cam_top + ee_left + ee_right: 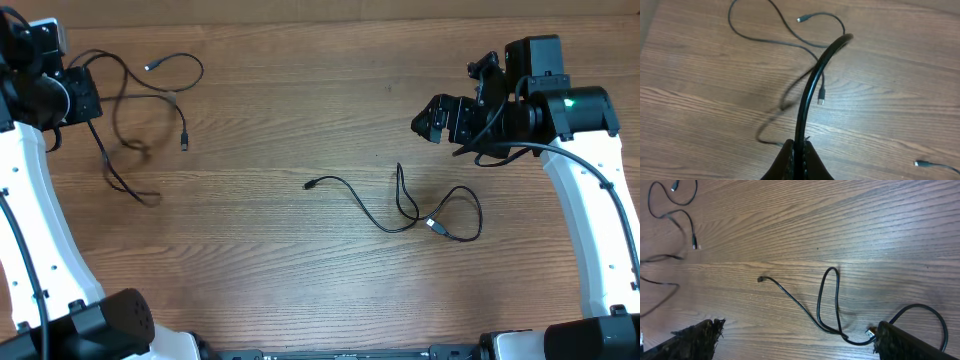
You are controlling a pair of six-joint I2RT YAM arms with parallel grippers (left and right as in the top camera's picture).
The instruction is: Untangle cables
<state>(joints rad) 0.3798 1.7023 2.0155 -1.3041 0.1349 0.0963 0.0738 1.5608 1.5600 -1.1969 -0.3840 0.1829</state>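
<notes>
Left gripper (799, 146) clenched on a black cable (809, 90) nr desk's (300, 300) far-left corner; rest of it trails loose on the wood there. Right gripper (432, 122) released, jaws wide, nr far-right edge. 2nd cable (437, 226) lies in loose loops right of ctr, well apart from the first.

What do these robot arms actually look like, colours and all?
The left arm and right arm are each a long white curved shell with black joints and a black base, and a thin black wire runs along each. A small green light glows on the right arm. The right gripper is black, with two rough-textured fingers.
</notes>
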